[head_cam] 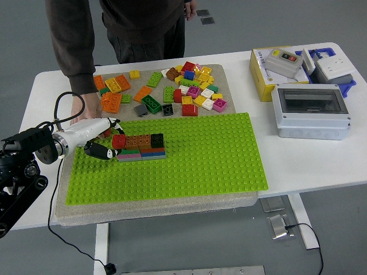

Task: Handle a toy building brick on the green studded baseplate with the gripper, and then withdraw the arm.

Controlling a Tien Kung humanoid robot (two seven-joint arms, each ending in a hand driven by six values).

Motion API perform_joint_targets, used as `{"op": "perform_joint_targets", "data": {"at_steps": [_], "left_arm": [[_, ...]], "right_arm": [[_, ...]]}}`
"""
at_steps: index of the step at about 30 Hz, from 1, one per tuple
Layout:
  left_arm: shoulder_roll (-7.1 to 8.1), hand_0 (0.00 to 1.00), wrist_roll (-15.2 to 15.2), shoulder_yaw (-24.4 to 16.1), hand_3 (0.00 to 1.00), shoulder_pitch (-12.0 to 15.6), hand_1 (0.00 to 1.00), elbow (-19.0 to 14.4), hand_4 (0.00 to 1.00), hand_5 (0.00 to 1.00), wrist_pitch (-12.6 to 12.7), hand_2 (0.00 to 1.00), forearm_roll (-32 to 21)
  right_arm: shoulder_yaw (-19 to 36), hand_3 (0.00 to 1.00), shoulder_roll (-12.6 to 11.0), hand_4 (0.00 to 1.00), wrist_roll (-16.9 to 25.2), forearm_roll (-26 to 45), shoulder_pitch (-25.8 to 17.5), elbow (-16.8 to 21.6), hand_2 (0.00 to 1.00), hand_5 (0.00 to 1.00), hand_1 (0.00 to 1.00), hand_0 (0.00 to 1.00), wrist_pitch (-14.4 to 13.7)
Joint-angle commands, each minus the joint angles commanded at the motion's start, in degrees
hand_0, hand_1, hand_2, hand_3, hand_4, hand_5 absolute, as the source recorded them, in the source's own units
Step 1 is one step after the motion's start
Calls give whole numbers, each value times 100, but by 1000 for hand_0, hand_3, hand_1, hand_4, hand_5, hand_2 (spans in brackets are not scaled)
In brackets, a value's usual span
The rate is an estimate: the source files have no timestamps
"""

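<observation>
- At the left edge of the frame, the left hand (102, 142) reaches in over the green studded baseplate (189, 166), and its fingertips (113, 153) sit just beside the left end of a short row of bricks (140, 147).
- Directly to the right of the fingers lies the red brick (119, 140), which is the end piece of that row; it seems to be the brick the hand handles.
- Its row has the long axis across the frame, left to right, and it stands in the upper left part of the baseplate, with brown and black bricks on top and pink, blue and green ones under them.
- Only the left hand is near the brick; the right hand is not in view.
- White upper fingers (109, 123) lie above and behind the red brick, and dark lower fingers curl in front of it, with a wide gap between.
- I judge that the fingers touch or nearly touch the red brick's left side, but I cannot tell if they really clamp it.
- Beyond the baseplate, in the upper middle of the frame, loose bricks (172, 91) lie scattered on the mat.
- At the upper left, a person's hand (85, 109) rests flat on the table (298, 160), near the robot hand but apart from it.
</observation>
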Motion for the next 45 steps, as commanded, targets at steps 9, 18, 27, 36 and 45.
{"op": "perform_joint_targets", "data": {"at_steps": [9,18,27,36,45], "left_arm": [[54,998,10,37,717,-30,996,-35,695,300,-32,989,-33],[108,998,4,54,715,-47,997,-78,695,300,-35,990,-74],[113,998,-30,20,717,-59,997,-94,698,302,9,992,-71],[210,998,-17,23,717,-100,995,-185,699,303,-32,991,-98],[409,997,-57,127,715,-159,992,-261,703,308,-38,989,-176]], "right_arm": [[15,797,-7,678,-11,-31,-7,0,545,998,569,637,-10],[103,798,-14,676,-26,-151,-31,0,543,998,567,639,-14],[149,796,-11,674,-23,-243,-45,0,537,998,566,637,-19],[138,797,-13,674,-23,-227,-61,0,537,998,564,637,-24],[215,796,-27,674,-16,-269,-81,0,531,998,565,637,-18]]}}
